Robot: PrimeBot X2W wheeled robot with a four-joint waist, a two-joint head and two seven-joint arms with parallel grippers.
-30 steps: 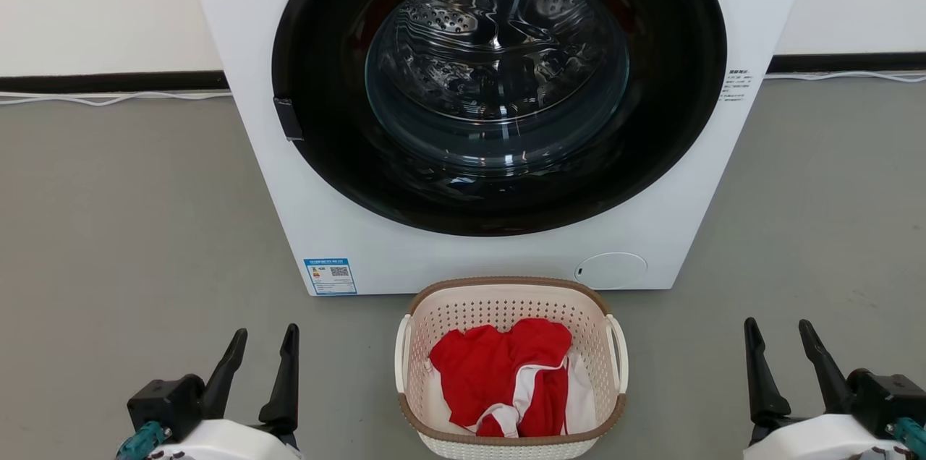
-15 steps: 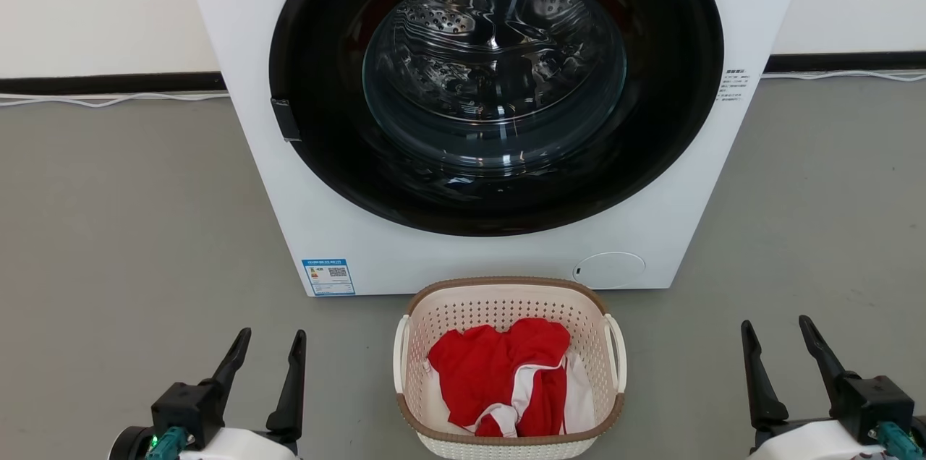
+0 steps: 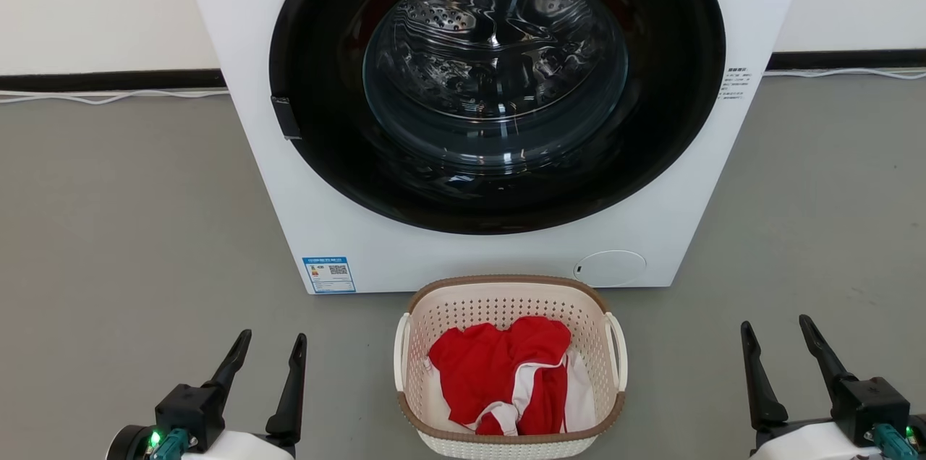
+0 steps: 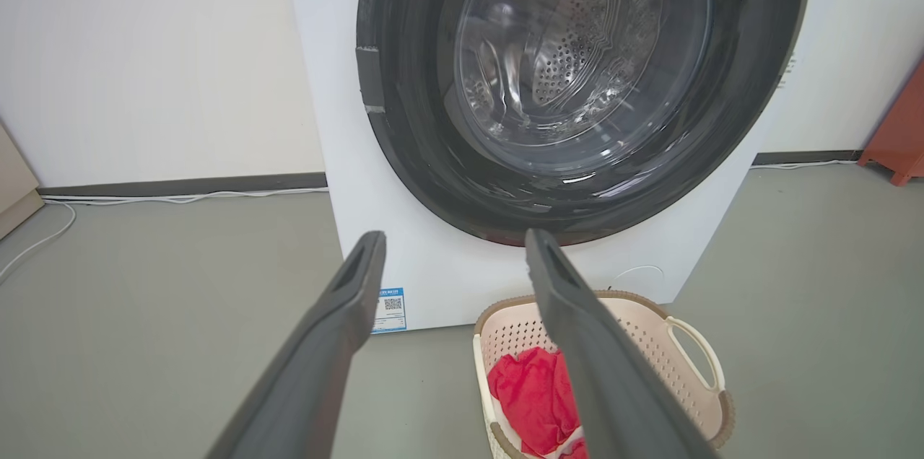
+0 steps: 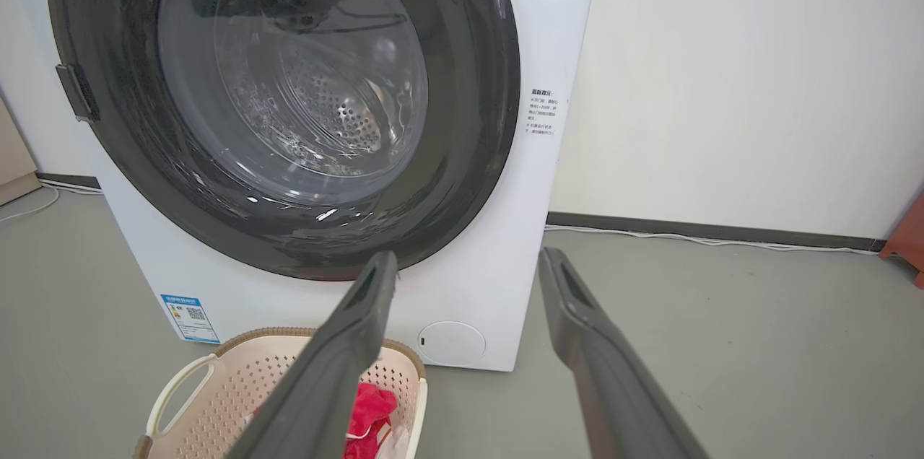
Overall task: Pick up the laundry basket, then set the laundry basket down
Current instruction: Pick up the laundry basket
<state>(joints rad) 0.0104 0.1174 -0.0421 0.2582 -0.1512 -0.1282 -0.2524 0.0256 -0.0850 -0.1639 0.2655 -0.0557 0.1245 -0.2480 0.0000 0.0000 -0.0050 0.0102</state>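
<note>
Centrally, laundry basket (image 3: 510, 366) seen on floor (image 3: 130, 228) just before washer (image 3: 492, 120), red garment (image 3: 499, 373) inside. Left gripper (image 3: 269, 335) and right gripper (image 3: 775, 322) held well apart from basket, fingers spread, nothing gripped.

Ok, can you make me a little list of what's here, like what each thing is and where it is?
basket: laundry basket on the grey floor, just in front of the washer
inside basket: red and white clothes
washer door: round glass door, shut
left gripper: open, empty, left of the basket, not touching it
right gripper: open, empty, right of the basket, not touching it
picked up yet: no
</note>
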